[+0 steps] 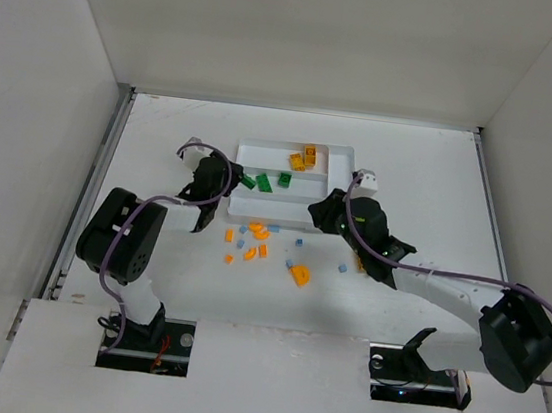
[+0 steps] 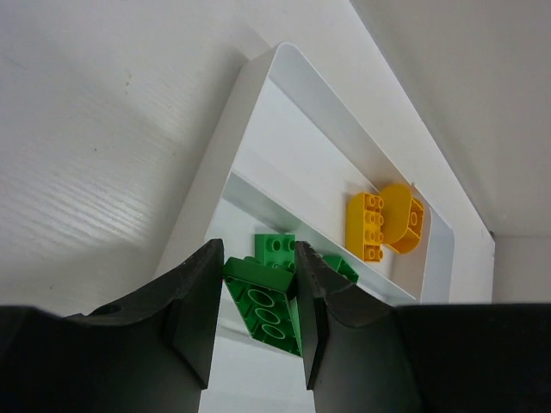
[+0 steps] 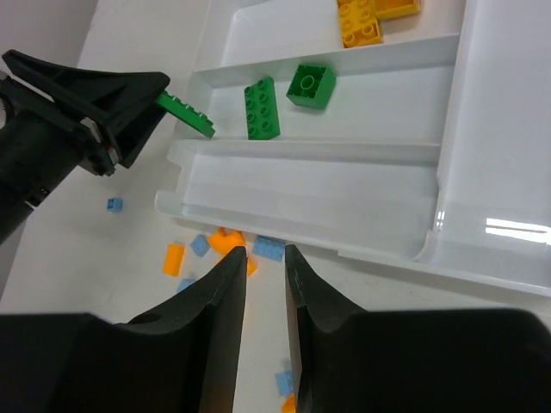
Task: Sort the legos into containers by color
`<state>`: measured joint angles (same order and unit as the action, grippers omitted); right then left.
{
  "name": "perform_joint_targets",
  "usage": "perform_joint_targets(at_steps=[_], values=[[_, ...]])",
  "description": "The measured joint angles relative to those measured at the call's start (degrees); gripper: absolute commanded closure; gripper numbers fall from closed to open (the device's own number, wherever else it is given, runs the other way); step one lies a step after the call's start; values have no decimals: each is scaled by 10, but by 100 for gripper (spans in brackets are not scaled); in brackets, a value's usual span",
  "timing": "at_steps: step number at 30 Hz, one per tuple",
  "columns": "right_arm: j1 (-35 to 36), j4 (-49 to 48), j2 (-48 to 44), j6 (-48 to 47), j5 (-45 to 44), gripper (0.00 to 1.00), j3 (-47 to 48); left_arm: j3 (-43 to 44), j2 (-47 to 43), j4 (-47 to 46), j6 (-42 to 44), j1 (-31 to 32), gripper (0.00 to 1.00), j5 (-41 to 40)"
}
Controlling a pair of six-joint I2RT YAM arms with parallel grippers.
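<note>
The white tray [image 1: 263, 145] lies at the table's middle back. Its top slot holds yellow bricks [image 1: 304, 157]; its middle slot holds two green bricks [image 1: 262, 182]. My left gripper [image 1: 227, 175] is shut on a green brick [image 2: 267, 305] and holds it tilted over the left end of the middle slot; the brick also shows in the right wrist view [image 3: 185, 114]. My right gripper [image 3: 265, 258] is open and empty, just in front of the tray's near rim, above a light blue brick [image 3: 269, 248]. Orange pieces [image 3: 225, 240] lie next to that brick.
Several loose orange [image 1: 300, 275] and light blue [image 1: 342, 269] pieces are scattered on the table in front of the tray. White walls enclose the table.
</note>
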<state>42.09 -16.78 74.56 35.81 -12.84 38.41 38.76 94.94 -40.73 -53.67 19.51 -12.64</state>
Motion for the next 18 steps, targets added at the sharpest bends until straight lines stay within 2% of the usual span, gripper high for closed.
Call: perform_joint_targets(at_steps=[7, 14, 18], values=[[0, -9, -11, 3, 2, 67, 0, 24, 31, -2, -2, 13, 73, -27], [-6, -14, -21, 4, 4, 55, -2, 27, 43, -2, -1, 27, 51, -48], [-17, -16, -23, 4, 3, 50, -12, 26, 37, -2, 6, 30, 44, -50]])
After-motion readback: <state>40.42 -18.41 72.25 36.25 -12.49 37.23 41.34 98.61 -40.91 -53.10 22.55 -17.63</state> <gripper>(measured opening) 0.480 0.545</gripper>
